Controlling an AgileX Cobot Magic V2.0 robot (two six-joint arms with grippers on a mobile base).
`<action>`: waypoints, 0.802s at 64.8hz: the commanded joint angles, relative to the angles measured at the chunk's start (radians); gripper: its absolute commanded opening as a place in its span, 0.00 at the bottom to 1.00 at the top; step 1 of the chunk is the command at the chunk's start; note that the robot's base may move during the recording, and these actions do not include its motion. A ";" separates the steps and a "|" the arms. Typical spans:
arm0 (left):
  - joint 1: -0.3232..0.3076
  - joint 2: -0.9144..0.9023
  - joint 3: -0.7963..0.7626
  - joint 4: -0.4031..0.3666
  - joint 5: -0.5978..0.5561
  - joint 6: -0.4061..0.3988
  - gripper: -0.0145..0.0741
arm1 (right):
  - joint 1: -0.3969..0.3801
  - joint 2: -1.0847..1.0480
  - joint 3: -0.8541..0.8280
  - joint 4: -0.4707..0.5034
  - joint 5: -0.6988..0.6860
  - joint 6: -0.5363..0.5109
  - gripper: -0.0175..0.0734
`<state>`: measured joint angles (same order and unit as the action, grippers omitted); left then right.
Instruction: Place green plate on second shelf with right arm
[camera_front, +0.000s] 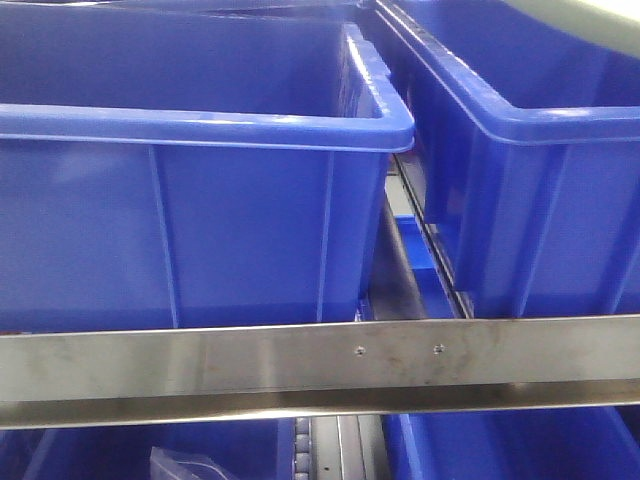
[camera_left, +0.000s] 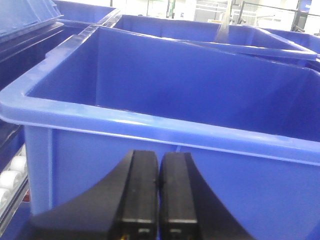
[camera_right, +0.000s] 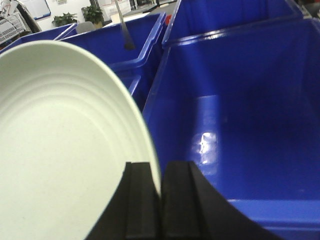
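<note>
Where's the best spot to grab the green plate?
By its thin rim. The green plate is shallow with a low edge, so fingers pinch that edge from the side, as the right gripper does here, one finger on each face.

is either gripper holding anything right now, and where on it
The right gripper is shut on the green plate, pinching its rim edge. The left gripper is shut and holds nothing.
</note>
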<state>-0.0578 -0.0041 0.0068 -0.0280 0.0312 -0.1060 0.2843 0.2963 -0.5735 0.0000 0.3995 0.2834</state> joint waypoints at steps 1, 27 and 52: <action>-0.006 -0.018 0.041 -0.008 -0.089 -0.003 0.31 | -0.005 0.024 -0.034 -0.058 -0.145 0.003 0.24; -0.006 -0.018 0.041 -0.008 -0.089 -0.003 0.31 | -0.011 0.251 -0.034 -0.143 -0.376 0.012 0.25; -0.006 -0.018 0.041 -0.008 -0.089 -0.003 0.31 | -0.351 0.532 -0.060 0.225 -0.808 0.029 0.25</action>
<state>-0.0578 -0.0041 0.0068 -0.0280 0.0312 -0.1060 -0.0080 0.8097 -0.5785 0.1962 -0.2462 0.3041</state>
